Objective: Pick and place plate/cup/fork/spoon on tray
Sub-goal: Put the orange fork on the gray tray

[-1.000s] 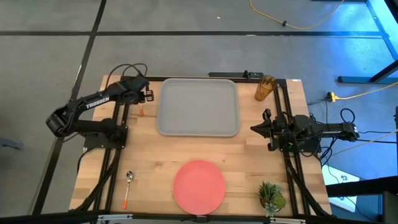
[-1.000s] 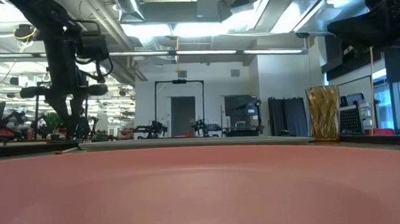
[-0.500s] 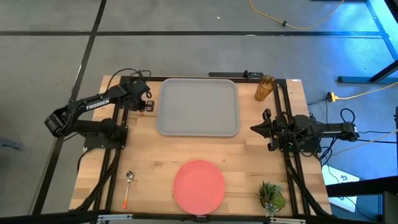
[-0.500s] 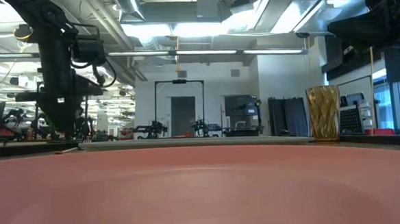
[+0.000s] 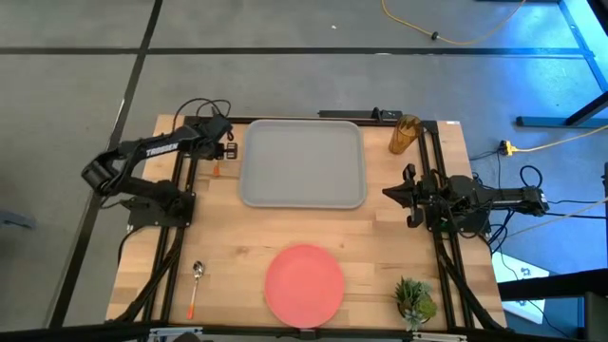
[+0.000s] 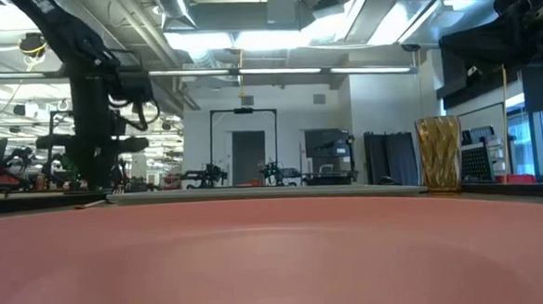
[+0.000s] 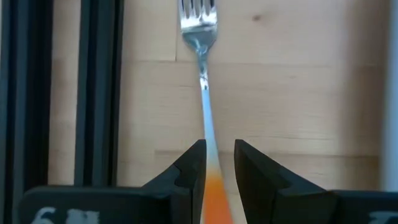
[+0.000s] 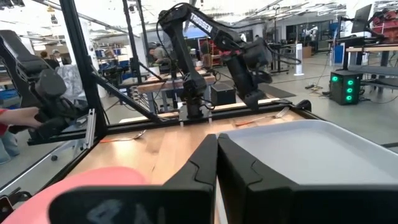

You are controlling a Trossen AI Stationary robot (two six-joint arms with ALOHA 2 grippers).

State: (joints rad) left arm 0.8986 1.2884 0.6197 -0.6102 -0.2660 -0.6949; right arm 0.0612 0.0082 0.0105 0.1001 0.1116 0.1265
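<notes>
The fork [image 7: 200, 37] lies flat on the wood at the table's far left, just left of the light-grey tray [image 5: 302, 161]. Its silver head points away from my left gripper. My left gripper [image 7: 220, 163] is low over it and open by a narrow gap. One finger stands on each side of the orange handle [image 7: 216, 190]. I cannot tell whether they touch it. My right gripper [image 5: 389, 195] is shut and empty at the table's right. The coral-red plate [image 5: 304, 283] lies near the front edge. The spoon [image 5: 197, 285] lies front left. The amber cup [image 5: 405, 134] stands far right.
A small green plant [image 5: 414, 299] stands at the front right corner. Black frame rails [image 7: 99, 93] run beside the fork. The plate fills the bottom of the low view [image 6: 277, 263]. A person's hand [image 8: 18, 118] shows beyond the table's left side.
My left gripper has gone down toward the fork's handle, and the arm behind it has drawn in toward the table. The fork, plate, spoon and cup have stayed in place.
</notes>
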